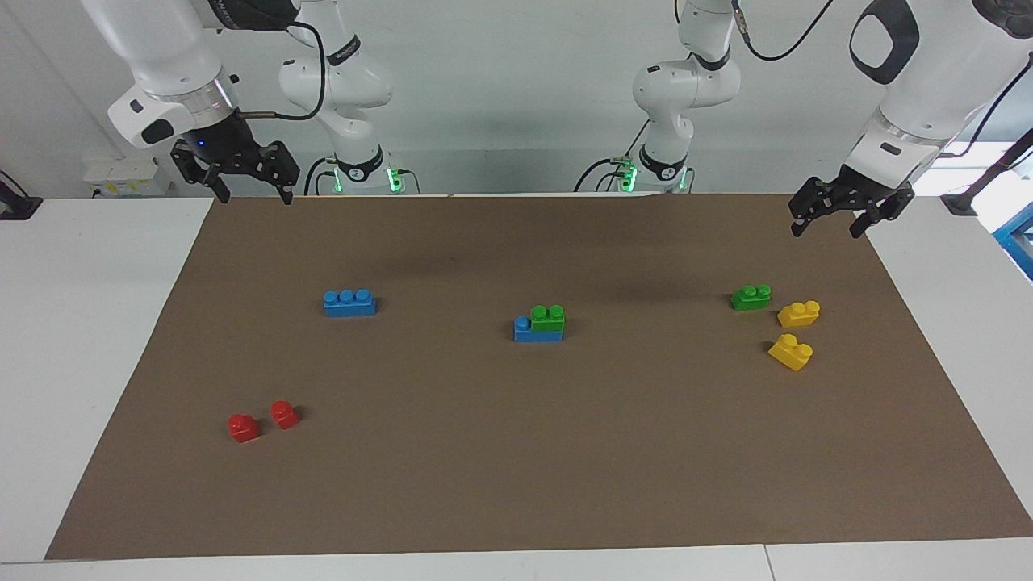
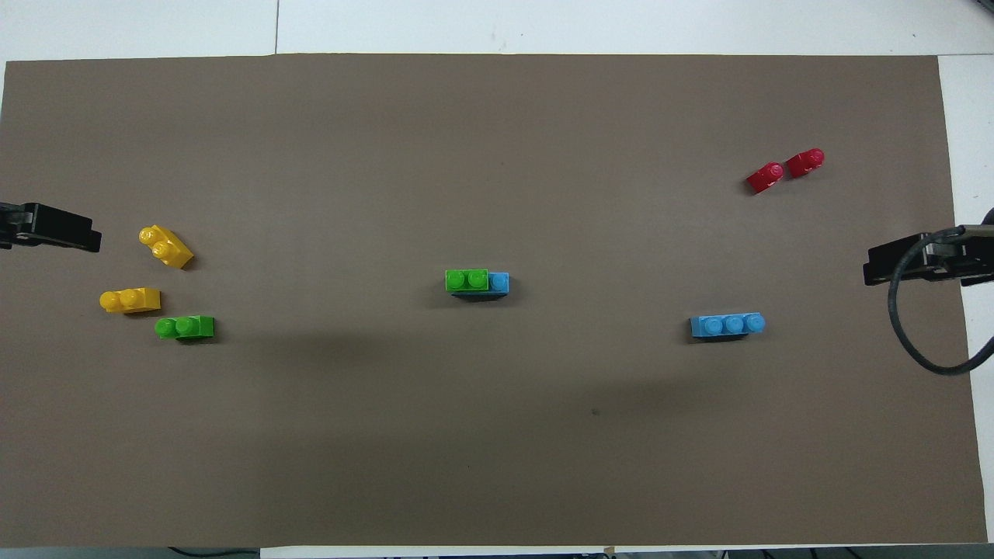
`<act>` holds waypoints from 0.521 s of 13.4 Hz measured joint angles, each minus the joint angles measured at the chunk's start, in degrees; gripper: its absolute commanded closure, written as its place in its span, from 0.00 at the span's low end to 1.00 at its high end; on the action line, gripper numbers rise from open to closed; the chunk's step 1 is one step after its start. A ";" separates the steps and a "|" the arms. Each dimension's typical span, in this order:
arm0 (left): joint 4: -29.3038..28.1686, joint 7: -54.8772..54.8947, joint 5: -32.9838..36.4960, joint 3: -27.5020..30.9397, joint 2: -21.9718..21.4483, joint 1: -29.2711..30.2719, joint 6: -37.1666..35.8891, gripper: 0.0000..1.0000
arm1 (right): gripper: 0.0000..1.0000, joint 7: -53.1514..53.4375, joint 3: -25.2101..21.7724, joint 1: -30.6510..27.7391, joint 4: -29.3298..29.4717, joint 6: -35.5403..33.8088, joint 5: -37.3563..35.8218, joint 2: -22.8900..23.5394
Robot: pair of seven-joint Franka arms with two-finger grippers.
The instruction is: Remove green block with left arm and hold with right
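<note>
Both arms waited, left end effector (image 1: pixel 835 218) and right end effector (image 1: pixel 253 187) released; the stacked green block (image 1: pixel 548 318) wanted pulling straight up (its blue brick (image 1: pixel 534 331) pinned).

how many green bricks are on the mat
2. One green block sits stacked on a blue brick mid-mat. The other green brick lies loose toward the left arm's end, beside two yellow bricks. None seems hidden.

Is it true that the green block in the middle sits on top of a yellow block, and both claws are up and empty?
Not quite. The green block sits on a blue block, not yellow, as the facing view shows. The left claw and right claw are indeed up and empty.
</note>
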 measured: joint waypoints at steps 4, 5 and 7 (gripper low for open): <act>0.00 0.00 -0.08 0.00 0.00 0.00 0.00 0.00 | 0.00 0.17 -0.16 -0.34 -0.02 0.00 0.00 -0.05; 0.00 0.00 -0.12 0.00 0.00 0.00 0.00 0.00 | 0.00 0.17 -0.19 -0.42 -0.03 0.00 0.00 -0.06; 0.00 0.00 -0.20 0.00 0.00 0.00 0.00 0.00 | 0.00 0.17 -0.18 -0.42 -0.06 -0.15 0.00 -0.18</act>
